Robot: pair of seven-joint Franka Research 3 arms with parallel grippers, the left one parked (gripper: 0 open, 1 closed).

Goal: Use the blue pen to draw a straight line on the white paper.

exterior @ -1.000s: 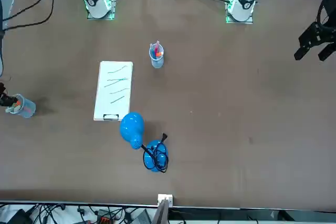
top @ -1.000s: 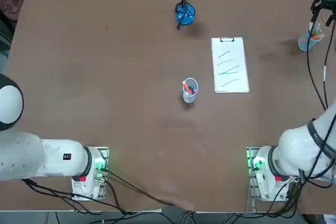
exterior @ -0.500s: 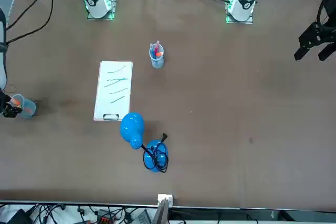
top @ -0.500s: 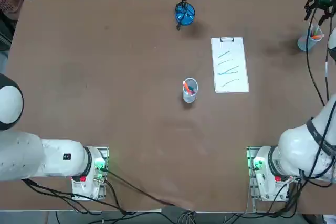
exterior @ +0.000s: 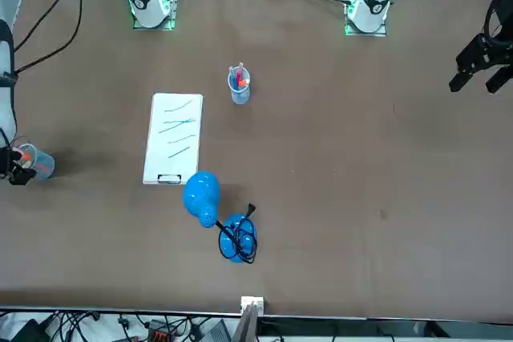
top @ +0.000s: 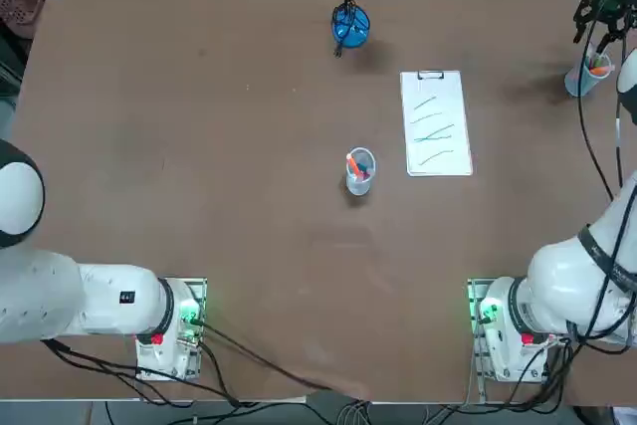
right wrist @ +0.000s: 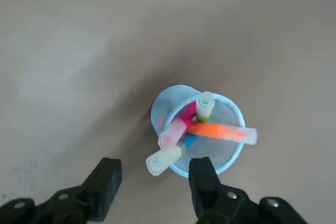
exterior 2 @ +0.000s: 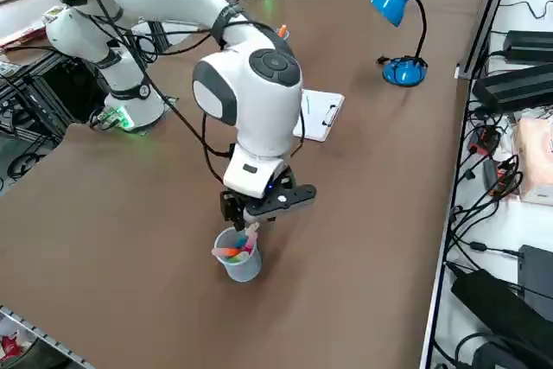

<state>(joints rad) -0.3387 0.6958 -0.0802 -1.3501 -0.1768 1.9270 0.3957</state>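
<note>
My right gripper (right wrist: 155,170) hangs open just above a clear cup (right wrist: 157,109) of pens at the table's far right. In the cup, a short blue pen (right wrist: 190,140) shows only in part under an orange, a pink and a green-capped pen. A pale pen end (right wrist: 163,160) sticks out over the rim toward the gap between my fingers, with nothing gripped. The same gripper (exterior 2: 248,218) sits over the cup (exterior 2: 238,258) in the right side view. The white paper (top: 436,124) lies on its clipboard mid-table, marked with slanted teal lines, well away from the gripper (top: 598,19).
A second clear cup of pens (top: 359,170) stands near the table's centre, left of the paper. A blue desk lamp (top: 350,23) stands at the far edge. The table's right edge runs close beside the cup (top: 585,75). Cables hang from my arm.
My right gripper has shifted a little, coming in closer over the cup of pens. The paper, both cups and the lamp have not moved.
</note>
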